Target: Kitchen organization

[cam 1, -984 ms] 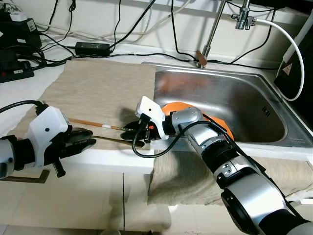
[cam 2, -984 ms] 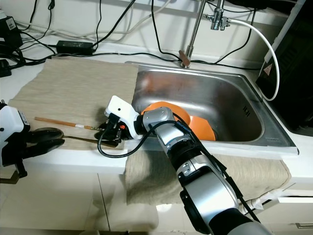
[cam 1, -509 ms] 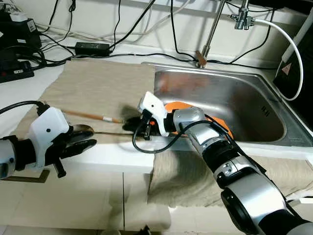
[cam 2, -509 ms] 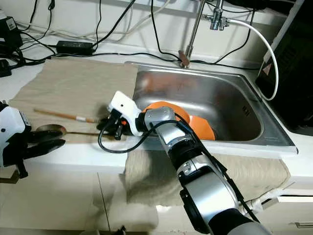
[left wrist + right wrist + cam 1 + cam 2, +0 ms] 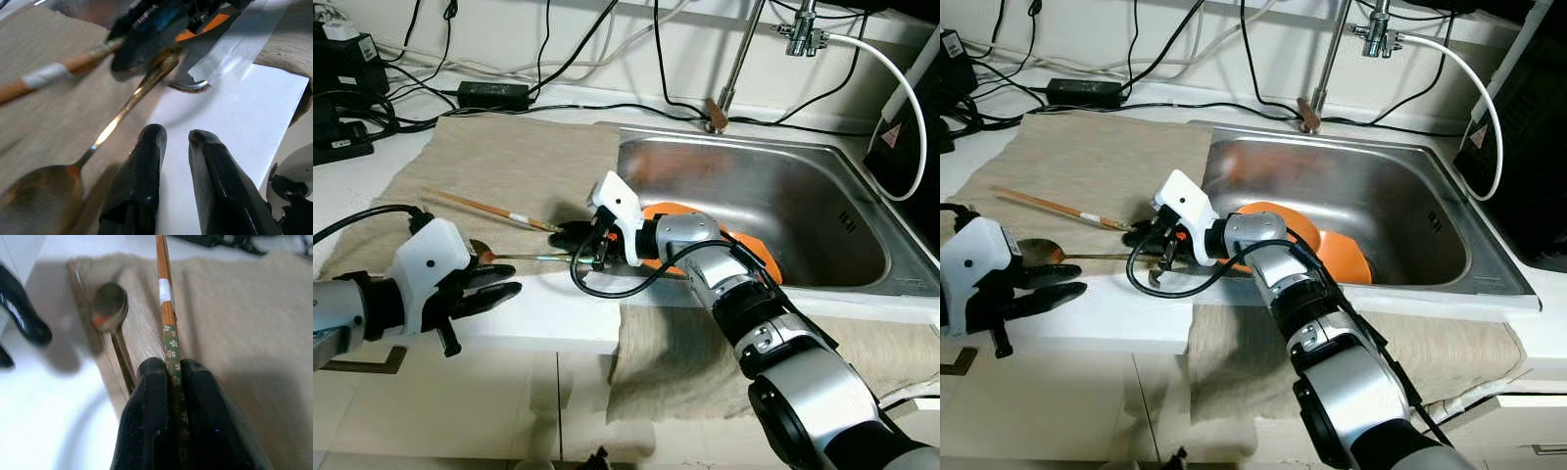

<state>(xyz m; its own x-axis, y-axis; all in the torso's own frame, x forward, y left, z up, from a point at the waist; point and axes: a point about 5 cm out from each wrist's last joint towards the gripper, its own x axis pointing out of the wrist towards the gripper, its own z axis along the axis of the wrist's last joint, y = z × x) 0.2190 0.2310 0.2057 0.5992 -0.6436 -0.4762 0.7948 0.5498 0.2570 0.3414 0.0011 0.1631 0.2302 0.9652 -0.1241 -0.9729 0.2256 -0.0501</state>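
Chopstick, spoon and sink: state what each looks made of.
Chopstick: apparently wood or bamboo, warm brown grain, with a white band and a green flowered end, pinched by the right gripper.
Spoon: seemingly metal, dull brassy sheen.
Sink: likely stainless steel, brushed grey with soft reflections.

A white kitchen counter (image 5: 548, 308) runs across the frame, with a steel sink (image 5: 822, 211) let into it on the right half. A beige cloth mat (image 5: 509, 171) is spread flat over the counter in the upper left and centre, its right edge meeting the sink's rim. On the mat, left of centre, lies a metal spoon (image 5: 1048, 253), bowl toward the left, handle pointing right. A second beige cloth (image 5: 862, 343) drapes over the counter's front edge at the lower right. Along the back, upper left, black cables (image 5: 421, 93) and a black power adapter (image 5: 494, 94) rest on the counter by the wall.
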